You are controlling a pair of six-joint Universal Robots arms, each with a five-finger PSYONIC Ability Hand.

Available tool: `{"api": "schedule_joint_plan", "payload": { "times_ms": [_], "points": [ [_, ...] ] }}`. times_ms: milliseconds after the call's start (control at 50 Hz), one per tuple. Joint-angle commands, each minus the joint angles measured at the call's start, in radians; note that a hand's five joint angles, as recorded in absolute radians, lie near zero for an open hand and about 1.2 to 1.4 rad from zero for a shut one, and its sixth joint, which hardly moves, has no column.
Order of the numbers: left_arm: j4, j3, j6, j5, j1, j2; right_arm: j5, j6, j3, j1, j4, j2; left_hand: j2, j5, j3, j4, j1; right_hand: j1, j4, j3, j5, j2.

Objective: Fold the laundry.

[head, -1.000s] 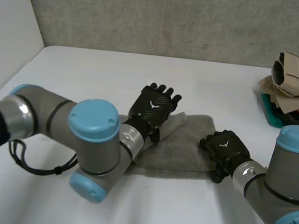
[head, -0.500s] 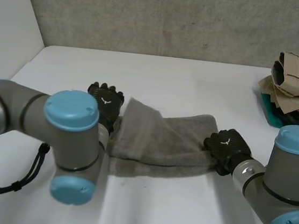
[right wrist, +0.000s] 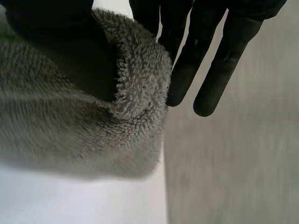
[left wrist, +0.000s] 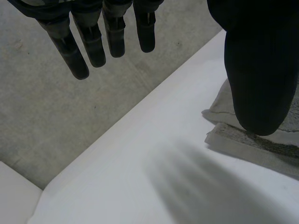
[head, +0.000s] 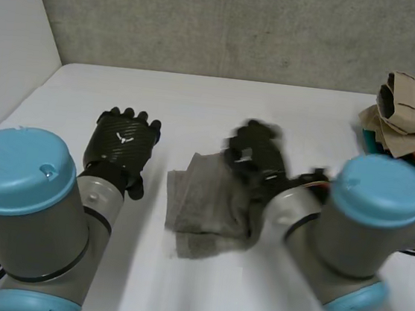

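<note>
The white table (head: 221,104) bore the grey towel (head: 202,200) near its middle, lying doubled in a thick, uneven stack. A pile of clothes (head: 410,122) sat well apart from the towel, on the right arm's side. The right hand (head: 256,157) hung over the towel's far part, pinching one fluffy edge between its thumb and straight fingers (right wrist: 187,74). The left hand (head: 123,142) was raised beside the towel on the other side, clear of it, with fingers (left wrist: 112,32) straight and slightly spread, holding nothing. The step looked like folding the towel across itself. Next, the held edge probably needed laying flat on the towel's layers, squaring, then releasing.
</note>
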Motion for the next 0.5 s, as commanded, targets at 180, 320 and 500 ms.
{"api": "schedule_joint_plan", "payload": {
  "times_ms": [180,320,500],
  "points": [
    [0.019,-0.014,-0.008,-0.001,0.051,0.014,0.002,0.099,-0.016,0.161,-0.059,0.130,-0.055,-0.047,-0.053,-0.050,-0.045,-0.842,-1.021,-1.015,-0.975,-0.964],
    [0.042,0.061,-0.058,0.001,0.051,0.013,0.013,0.712,0.037,0.039,-0.010,-0.089,-0.055,-0.047,-0.053,-0.050,-0.045,-0.842,-1.021,-1.015,-0.975,-0.964],
    [0.031,0.195,-0.177,0.104,-0.052,-0.085,-0.148,1.052,-0.050,-0.133,0.260,-0.117,-0.049,-0.041,-0.047,-0.044,-0.039,-0.842,-1.021,-1.015,-0.975,-0.964]
  ]
}}
